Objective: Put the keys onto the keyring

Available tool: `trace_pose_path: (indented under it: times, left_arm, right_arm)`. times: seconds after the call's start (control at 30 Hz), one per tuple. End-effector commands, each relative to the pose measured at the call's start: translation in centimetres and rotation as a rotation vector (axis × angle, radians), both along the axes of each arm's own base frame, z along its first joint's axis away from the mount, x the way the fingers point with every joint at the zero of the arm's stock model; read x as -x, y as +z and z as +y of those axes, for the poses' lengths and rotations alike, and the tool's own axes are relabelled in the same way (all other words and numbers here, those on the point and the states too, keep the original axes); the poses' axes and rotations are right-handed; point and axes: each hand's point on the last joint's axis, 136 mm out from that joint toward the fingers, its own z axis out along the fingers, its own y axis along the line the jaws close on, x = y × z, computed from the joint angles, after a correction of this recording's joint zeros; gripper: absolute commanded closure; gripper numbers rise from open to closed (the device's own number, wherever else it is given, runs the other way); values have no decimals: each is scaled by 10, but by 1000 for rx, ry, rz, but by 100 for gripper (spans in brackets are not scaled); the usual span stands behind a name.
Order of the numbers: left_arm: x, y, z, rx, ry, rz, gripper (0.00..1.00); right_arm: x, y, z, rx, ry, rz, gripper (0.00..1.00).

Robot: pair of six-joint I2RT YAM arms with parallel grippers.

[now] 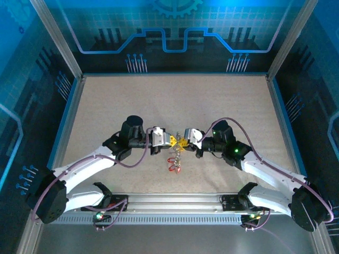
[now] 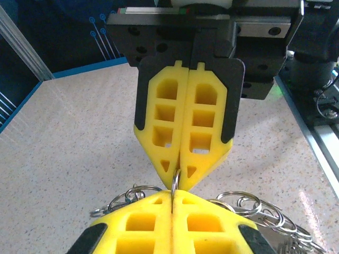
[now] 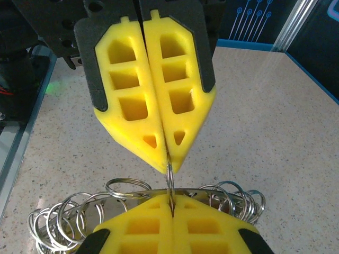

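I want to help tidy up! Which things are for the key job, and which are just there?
For the job: keyring, small split rings, red-headed keys, left gripper, right gripper, both pinching the keyring.
Just there: table, metal rail, blue backdrop.

The surface (image 1: 111, 111) is a pale beige sheet, finely speckled, level and matte, as the wrist views also show (image 2: 69, 143) (image 3: 265, 116). A blue border and aluminium frame posts (image 1: 55, 37) bound it on the left, far and right sides. A slotted metal rail (image 1: 175, 203) runs along its near edge. Near the middle, toward the near side, is a small cluster of keys (image 1: 174, 163) with red heads. A bunch of thin silvery wire rings (image 3: 55, 225) is with them. Whether the cluster lies flat on the surface or partly hangs cannot be told.
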Motion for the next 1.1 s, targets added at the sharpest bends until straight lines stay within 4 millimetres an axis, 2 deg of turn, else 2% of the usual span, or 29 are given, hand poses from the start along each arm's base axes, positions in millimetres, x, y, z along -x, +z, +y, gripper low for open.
trace_pose_path:
  times: [0.0, 0.27, 0.53, 0.67, 0.8, 0.83, 0.9, 0.97, 1.07]
  left_arm:
    - [-9, -8, 3, -60, 40, -13, 92]
    - [-8, -7, -3, -34, 10, 30, 83]
    - [-8, -9, -5, -39, 3, 50, 83]
    - [-5, -3, -5, -27, -10, 48, 86]
    - [-2, -4, -6, -27, -29, 48, 100]
    - [0, -4, -6, -30, -40, 49, 100]
    - [2, -2, -5, -29, -49, 29, 100]
    - [2, 2, -4, -3, -41, -2, 100]
    - [7, 7, -4, 17, -56, -13, 100]
  right_arm:
    - [-2, 18, 2, -35, -1, -42, 100]
    - [-1, 17, 7, -61, 18, -22, 100]
    - [-3, 15, 12, -62, 40, -15, 100]
    - [-2, 10, 15, -48, 57, -5, 100]
    - [-1, 14, 18, -66, 57, -12, 100]
    - [-1, 13, 19, -67, 59, -14, 100]
    - [-3, 11, 18, -57, 54, -8, 96]
    - [-4, 11, 16, -52, 37, -6, 83]
    - [-2, 3, 10, -46, 13, 1, 79]
